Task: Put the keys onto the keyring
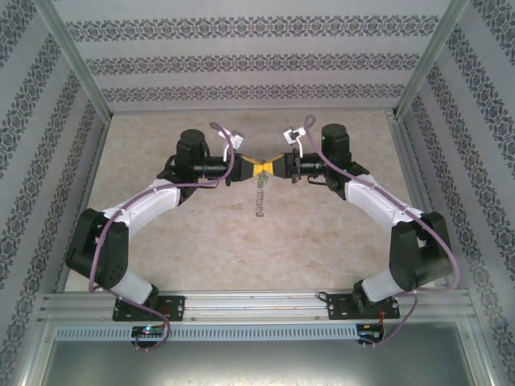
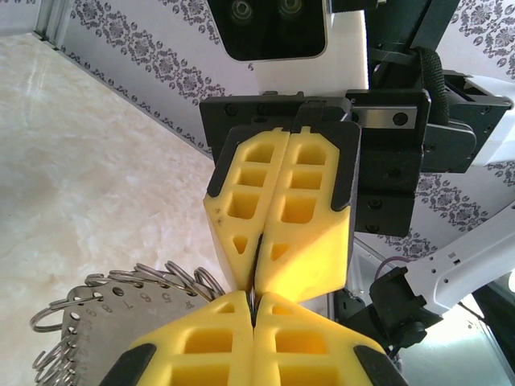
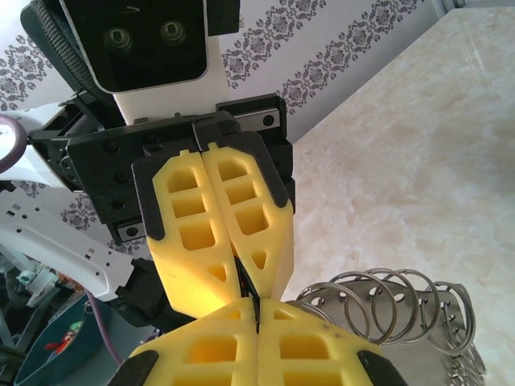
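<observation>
**Presently: both grippers closed, tip to tip, keyring hanging below**

Underneath everything lies the pale, marbled table (image 1: 201,241). The left arm (image 1: 145,205) and the right arm (image 1: 386,205) curve inward from their bases and meet above the middle of it.

The left gripper (image 1: 257,170) and the right gripper (image 1: 271,168) point straight at each other with their noses touching. The left fingers (image 2: 201,346) are pressed flat together with no gap, and so are the right fingers (image 3: 209,350). A thin dark sliver sits in the seam where the four tips meet. It is too small to identify.

The keyring (image 1: 259,197), a string of linked metal rings, hangs from that meeting point toward the table. Which pair of fingers pinches it cannot be told. Seen close from the wrists, its rings fan out just beside the closed tips. A grey metal tag (image 2: 105,322) stamped with digits lies against them.
</observation>
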